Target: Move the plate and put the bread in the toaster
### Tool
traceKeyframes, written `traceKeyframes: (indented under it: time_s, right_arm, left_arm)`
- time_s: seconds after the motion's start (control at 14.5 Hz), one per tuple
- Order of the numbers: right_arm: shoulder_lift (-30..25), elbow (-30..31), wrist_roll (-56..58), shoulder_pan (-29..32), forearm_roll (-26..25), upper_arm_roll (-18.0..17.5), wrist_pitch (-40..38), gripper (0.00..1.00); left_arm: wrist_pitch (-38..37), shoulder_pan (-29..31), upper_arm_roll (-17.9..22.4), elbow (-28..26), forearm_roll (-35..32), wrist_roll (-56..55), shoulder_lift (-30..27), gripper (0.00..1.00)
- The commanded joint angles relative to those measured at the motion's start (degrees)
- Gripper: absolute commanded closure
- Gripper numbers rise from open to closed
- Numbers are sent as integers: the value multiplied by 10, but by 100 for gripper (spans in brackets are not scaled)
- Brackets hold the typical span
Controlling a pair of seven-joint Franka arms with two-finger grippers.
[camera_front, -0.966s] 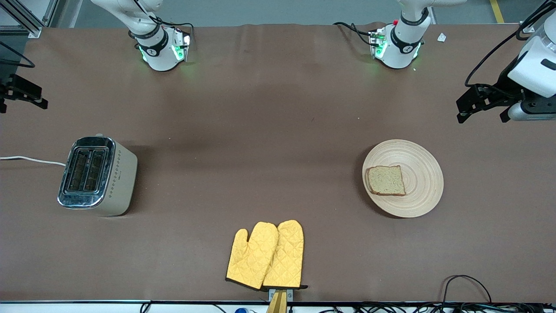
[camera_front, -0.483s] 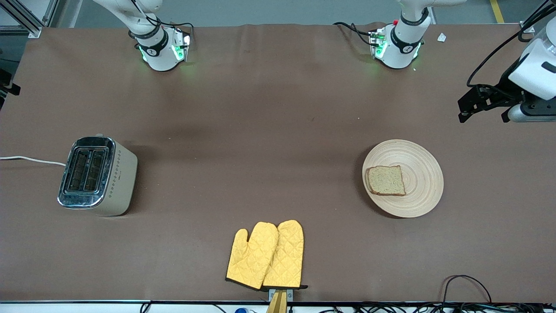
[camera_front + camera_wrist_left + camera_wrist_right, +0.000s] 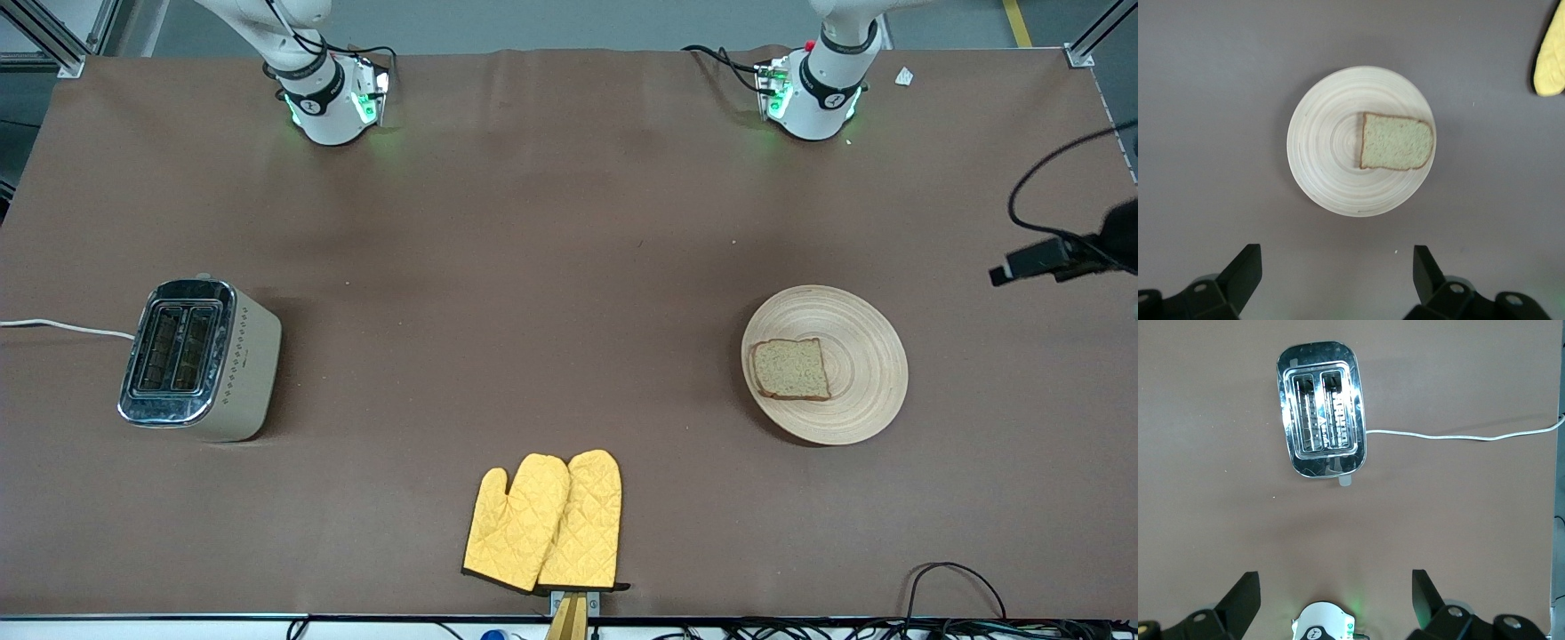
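The beige grooved plate (image 3: pixel 867 373) lies on the table toward the left arm's end, and the bread (image 3: pixel 790 369) lies flat on it. Both show in the left wrist view, the plate (image 3: pixel 1325 153) and the bread (image 3: pixel 1395 142). My left gripper (image 3: pixel 1336 257) is open and empty, high over the table beside the plate. Only a dark part of its hand (image 3: pixel 1036 259) shows in the front view. The cream toaster (image 3: pixel 200 359) stands toward the right arm's end with both slots empty. My right gripper (image 3: pixel 1336 581) is open and empty, high over the table near the toaster (image 3: pixel 1322 407).
A pair of yellow oven mitts (image 3: pixel 544 523) lies near the table's front edge, midway between toaster and plate; a mitt tip shows in the left wrist view (image 3: pixel 1550 57). The toaster's white cord (image 3: pixel 62 327) runs off the table's end. Cables lie at the front corner (image 3: pixel 956 582).
The left arm's hand has swung outward and mostly out of the front view. The right gripper has left the front view at the other edge. Plate, bread and toaster have not moved.
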State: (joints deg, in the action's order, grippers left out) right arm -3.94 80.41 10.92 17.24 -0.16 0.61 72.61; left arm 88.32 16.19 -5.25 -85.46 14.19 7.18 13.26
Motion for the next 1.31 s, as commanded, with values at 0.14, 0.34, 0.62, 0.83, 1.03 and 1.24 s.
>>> traceKeyframes:
  time_s: [0.14, 0.34, 0.62, 0.83, 1.03, 1.24]
  right_arm:
    - [-7, 8, 1, 6, -7, -4, -1, 0]
    - [-12, 7, 2, 6, -6, -4, -14, 0]
    - [-16, 9, 0, 3, -5, -7, -24, 0]
    - [-15, 6, 0, 5, -4, -5, -33, 0]
    - [-16, 7, 0, 5, -5, -6, -34, 0]
    - [-13, 8, -2, -1, -4, -8, 8, 0]
  left_arm:
    - [30, 82, -5, 20, 131, 170, 188, 0]
    - [76, 89, -5, 18, 173, 285, 272, 0]
    - [116, 88, -5, 16, 219, 375, 348, 0]
    - [121, 88, -5, 16, 234, 400, 369, 10]
    - [121, 90, -5, 14, 234, 418, 368, 88]
    - [118, 99, -7, 14, 235, 427, 369, 100]
